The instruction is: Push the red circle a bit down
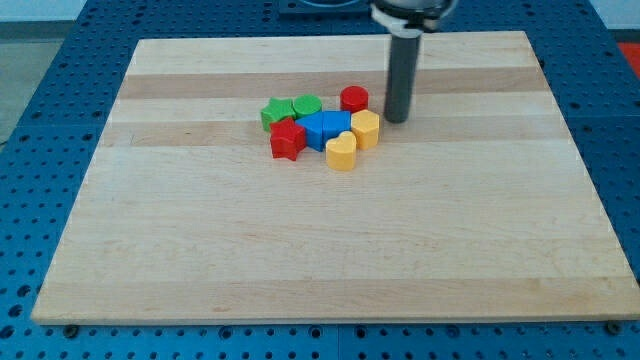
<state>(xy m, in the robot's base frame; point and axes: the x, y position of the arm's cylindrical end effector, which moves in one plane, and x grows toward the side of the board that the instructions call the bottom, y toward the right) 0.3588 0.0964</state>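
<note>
The red circle (354, 98) stands at the upper right of a tight cluster of blocks on the wooden board (330, 230). My tip (398, 119) rests on the board just to the right of the red circle, with a small gap, and above right of the yellow hexagon (366, 129). The cluster also holds a green star (276, 111), a green circle (307, 106), a red star (288, 139), two blue blocks (326, 128) side by side, and a yellow heart (342, 151).
The blue blocks sit below and to the left of the red circle, touching or nearly touching it. The board lies on a blue perforated table (40, 80). The rod's mount shows at the view's top (410, 12).
</note>
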